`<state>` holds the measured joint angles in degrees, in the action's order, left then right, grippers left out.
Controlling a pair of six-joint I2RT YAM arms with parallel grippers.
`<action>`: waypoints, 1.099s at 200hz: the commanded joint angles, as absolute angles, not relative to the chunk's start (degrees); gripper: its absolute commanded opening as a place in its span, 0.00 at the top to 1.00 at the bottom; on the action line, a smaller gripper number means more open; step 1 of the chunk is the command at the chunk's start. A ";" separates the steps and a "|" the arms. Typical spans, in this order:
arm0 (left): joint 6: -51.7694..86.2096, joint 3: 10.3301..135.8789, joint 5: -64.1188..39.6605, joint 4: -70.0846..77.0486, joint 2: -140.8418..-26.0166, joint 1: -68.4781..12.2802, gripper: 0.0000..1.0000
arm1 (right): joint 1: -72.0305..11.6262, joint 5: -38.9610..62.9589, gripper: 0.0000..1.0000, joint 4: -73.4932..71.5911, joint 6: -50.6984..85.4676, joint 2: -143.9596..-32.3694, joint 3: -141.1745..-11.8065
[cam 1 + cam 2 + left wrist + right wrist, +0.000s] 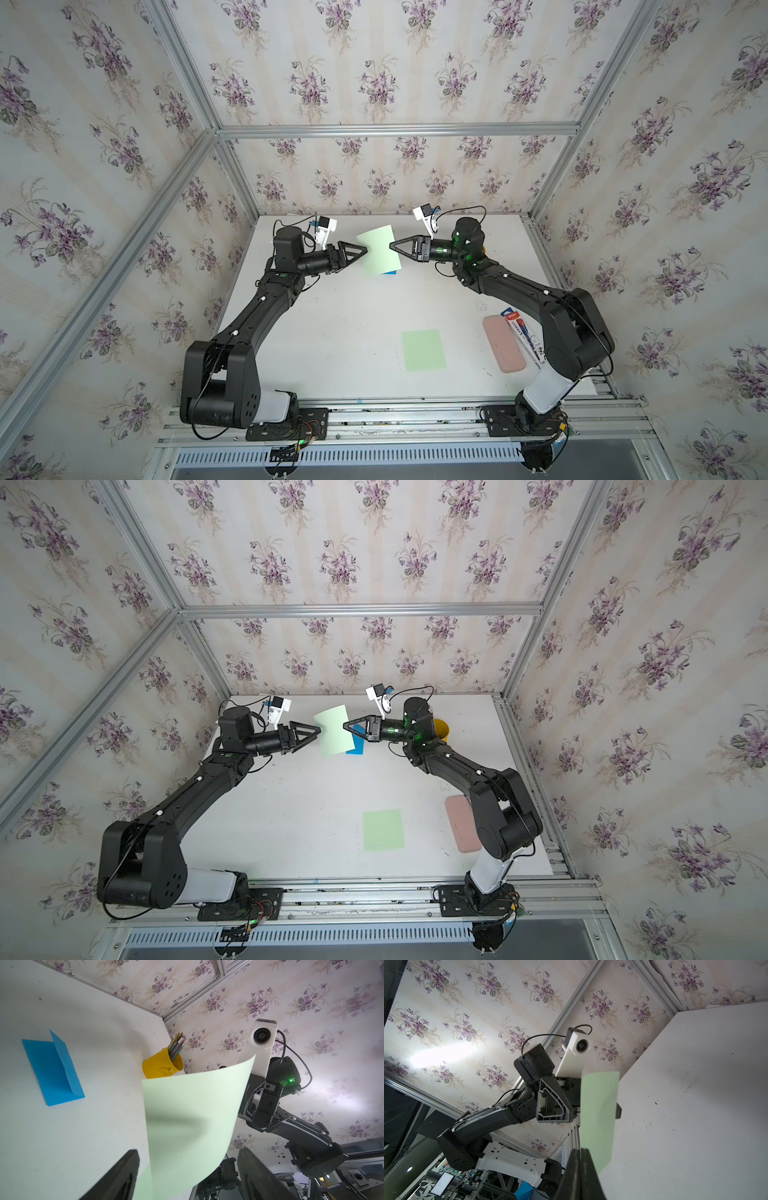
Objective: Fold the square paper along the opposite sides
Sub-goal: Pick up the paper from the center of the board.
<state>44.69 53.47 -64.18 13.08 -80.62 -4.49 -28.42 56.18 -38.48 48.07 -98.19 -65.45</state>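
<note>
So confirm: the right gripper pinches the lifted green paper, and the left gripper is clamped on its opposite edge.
No: the left gripper is open, fingers either side of the lifted green paper, as the left wrist view shows. The right gripper does pinch it.

Raised sheet between left end effector, right end effector; folded sheet on table beneath; flat sheet nearer front.

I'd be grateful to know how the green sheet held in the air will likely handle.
Probably floppy: the green sheet curves in the left wrist view. Likely very light: the right gripper holds it aloft by one edge alone. It may swing or sag, since the left gripper stands open.
</note>
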 commanded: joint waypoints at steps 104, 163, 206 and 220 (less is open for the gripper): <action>45.88 51.26 -66.90 20.82 -80.40 -4.45 0.56 | -27.25 55.20 1.00 -38.41 48.52 -99.10 -66.09; 44.81 52.03 -64.27 18.38 -82.99 -4.31 0.36 | -27.25 56.05 1.00 -41.29 51.57 -97.73 -66.30; 48.82 51.20 -65.18 24.71 -83.76 -4.48 0.32 | -27.42 56.43 1.00 -45.59 55.01 -98.78 -65.74; 49.41 50.96 -65.37 25.69 -83.77 -4.48 0.32 | -27.47 56.22 1.00 -45.64 54.93 -99.35 -65.61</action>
<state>47.37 51.20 -64.49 20.91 -83.66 -4.49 -27.33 56.12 -42.63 53.30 -98.52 -65.87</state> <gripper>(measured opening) 0.683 0.067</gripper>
